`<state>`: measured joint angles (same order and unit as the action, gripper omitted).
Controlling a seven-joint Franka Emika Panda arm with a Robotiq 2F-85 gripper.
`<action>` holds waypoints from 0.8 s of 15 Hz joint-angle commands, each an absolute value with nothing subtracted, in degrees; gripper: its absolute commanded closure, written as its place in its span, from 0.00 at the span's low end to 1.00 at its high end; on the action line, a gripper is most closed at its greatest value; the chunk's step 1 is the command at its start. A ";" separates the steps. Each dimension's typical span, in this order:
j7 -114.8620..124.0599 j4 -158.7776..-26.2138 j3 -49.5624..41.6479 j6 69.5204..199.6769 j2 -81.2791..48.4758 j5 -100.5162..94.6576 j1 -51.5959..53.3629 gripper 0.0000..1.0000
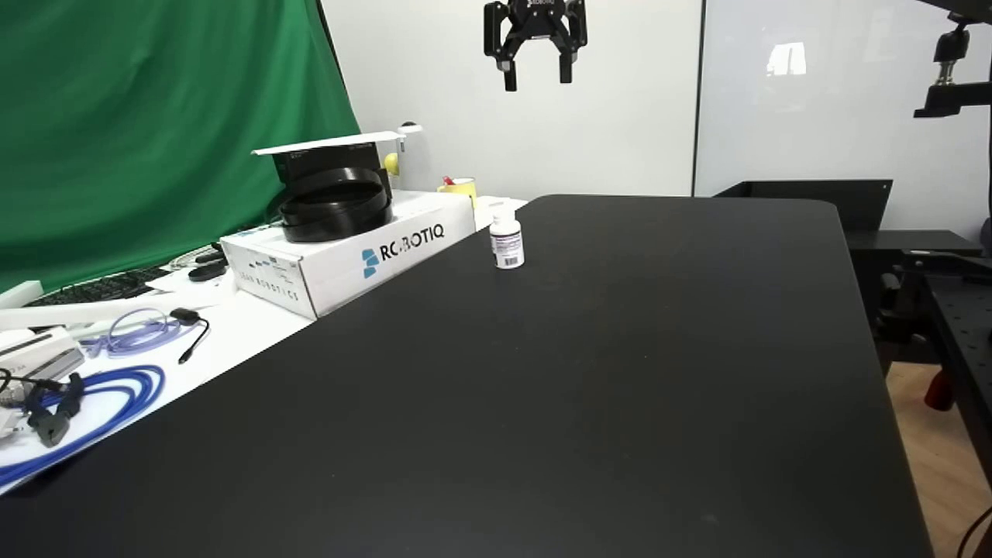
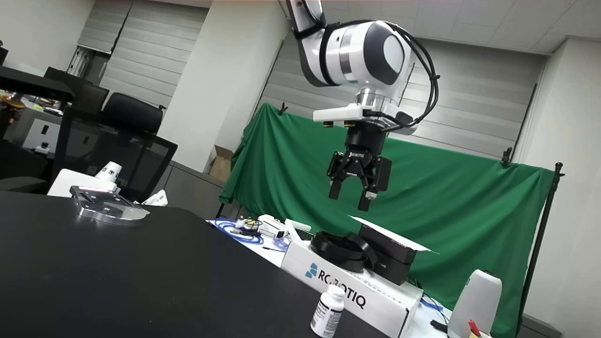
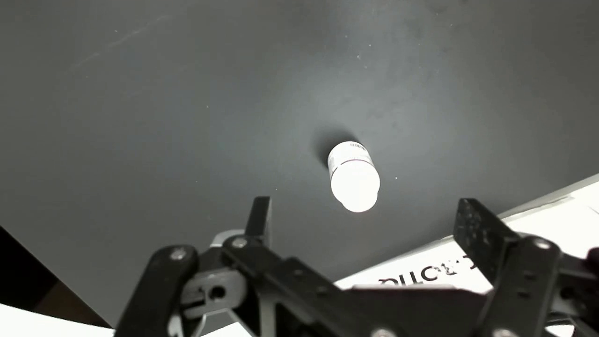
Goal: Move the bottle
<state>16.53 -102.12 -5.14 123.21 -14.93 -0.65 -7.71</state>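
The bottle (image 1: 508, 245), small and white with a white cap and a printed label, stands upright on the black table. In an exterior view the bottle (image 2: 327, 313) is near the bottom edge, in front of the white box. High above the table hangs my gripper (image 1: 538, 77), pointing down with its fingers well spread and nothing between them. The same gripper (image 2: 350, 197) shows apart from everything in both exterior views. Looking down in the wrist view, I see the bottle (image 3: 354, 175) on the table beyond the gap between the open fingertips (image 3: 259, 215), its cap washed out by glare.
A white Robotiq box (image 1: 387, 252) lies along the table's edge, close to the bottle, with black rings (image 1: 337, 209) on top. Blue cable (image 1: 128, 395) and other items crowd the white side table. A clear plastic plate (image 2: 108, 206) sits on the black table (image 2: 155, 281).
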 commanded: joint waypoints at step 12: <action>15.58 -68.99 -6.05 123.09 -47.24 3.84 -7.62 0.00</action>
<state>15.50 -77.52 -5.32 126.95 -41.55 3.34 -7.14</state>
